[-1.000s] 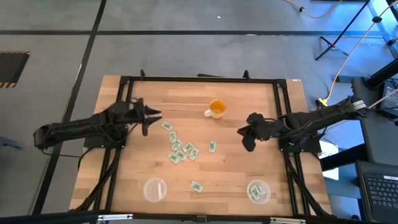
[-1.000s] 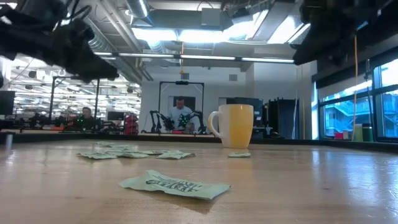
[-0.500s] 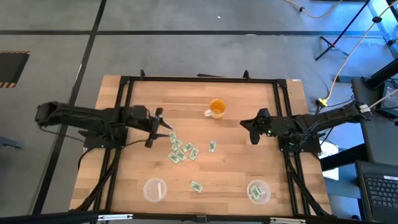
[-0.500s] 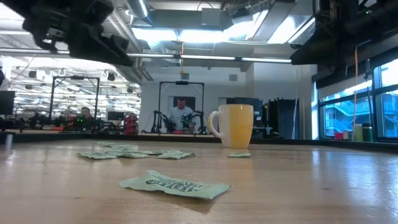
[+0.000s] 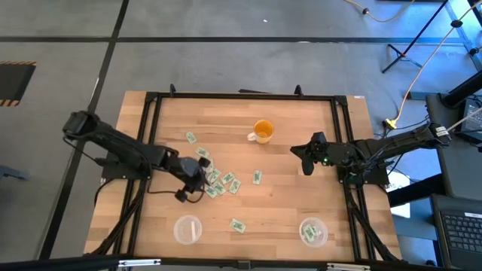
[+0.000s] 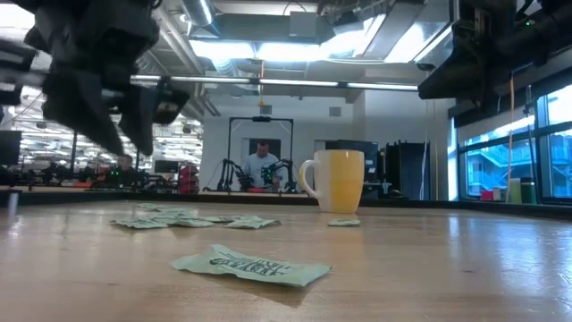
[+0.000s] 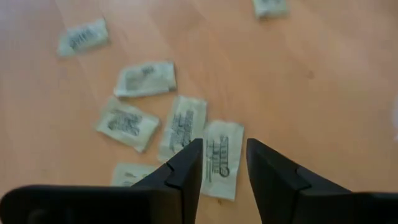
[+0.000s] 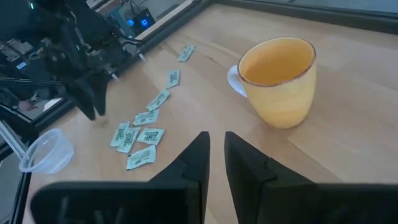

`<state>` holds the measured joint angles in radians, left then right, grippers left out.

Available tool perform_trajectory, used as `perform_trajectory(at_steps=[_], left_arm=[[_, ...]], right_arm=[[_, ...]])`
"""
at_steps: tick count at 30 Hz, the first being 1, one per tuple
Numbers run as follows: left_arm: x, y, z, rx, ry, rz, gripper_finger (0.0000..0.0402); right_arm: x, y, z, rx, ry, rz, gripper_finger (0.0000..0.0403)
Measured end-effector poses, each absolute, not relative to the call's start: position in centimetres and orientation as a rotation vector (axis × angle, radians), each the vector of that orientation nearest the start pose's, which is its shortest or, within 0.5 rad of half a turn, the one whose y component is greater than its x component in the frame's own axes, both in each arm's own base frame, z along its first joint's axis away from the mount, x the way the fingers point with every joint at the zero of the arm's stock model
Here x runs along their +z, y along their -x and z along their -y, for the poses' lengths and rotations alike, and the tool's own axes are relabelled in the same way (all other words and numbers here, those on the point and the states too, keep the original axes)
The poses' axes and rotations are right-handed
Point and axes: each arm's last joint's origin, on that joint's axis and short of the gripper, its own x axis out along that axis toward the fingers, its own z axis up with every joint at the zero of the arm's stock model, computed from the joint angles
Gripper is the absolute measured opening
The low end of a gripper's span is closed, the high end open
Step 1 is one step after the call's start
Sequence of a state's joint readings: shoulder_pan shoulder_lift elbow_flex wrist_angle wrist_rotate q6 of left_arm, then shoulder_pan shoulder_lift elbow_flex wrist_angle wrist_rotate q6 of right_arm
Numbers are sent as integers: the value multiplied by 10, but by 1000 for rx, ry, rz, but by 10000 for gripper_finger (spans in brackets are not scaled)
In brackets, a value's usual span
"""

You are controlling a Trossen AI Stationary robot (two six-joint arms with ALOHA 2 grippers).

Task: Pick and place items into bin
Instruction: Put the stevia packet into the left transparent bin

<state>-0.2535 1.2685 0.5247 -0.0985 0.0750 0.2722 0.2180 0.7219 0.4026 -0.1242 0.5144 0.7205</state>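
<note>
Small green-and-white packets lie flat on the wooden table, most in a loose cluster (image 5: 217, 181) (image 7: 180, 121) (image 8: 140, 134), with single ones apart (image 5: 257, 177) (image 5: 238, 224) (image 5: 190, 137). My left gripper (image 5: 196, 181) (image 7: 224, 152) (image 6: 125, 143) hangs open above the cluster's left side, fingers pointing down, one packet (image 7: 222, 158) showing between them; it stays clear of the table. My right gripper (image 5: 305, 158) (image 8: 216, 140) waits right of the orange mug (image 5: 262, 132) (image 8: 277, 81), open by a narrow gap, holding nothing.
Two clear round cups stand near the table's near edge: one on the left (image 5: 187, 228) (image 8: 43, 152), one on the right (image 5: 312, 231) with packets inside. The mug stands upright toward the far edge. Black frame rails run along the table's sides.
My left gripper has swung from the table's left-far area toward the near edge and rightward, over the packet cluster, tipping its fingers downward. My right gripper shifted slightly toward the far edge, then held still. The packets have not moved.
</note>
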Motion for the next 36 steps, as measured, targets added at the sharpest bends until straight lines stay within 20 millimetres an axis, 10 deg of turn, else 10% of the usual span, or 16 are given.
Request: perform_trajectory(at_steps=[14, 36], left_arm=[[122, -228, 68, -381, -304, -959, 93], [111, -231, 69, -380, -309, -990, 28]], right_arm=[[218, -157, -20, -425, -548, -291, 53], [216, -156, -20, -426, -512, -316, 53]])
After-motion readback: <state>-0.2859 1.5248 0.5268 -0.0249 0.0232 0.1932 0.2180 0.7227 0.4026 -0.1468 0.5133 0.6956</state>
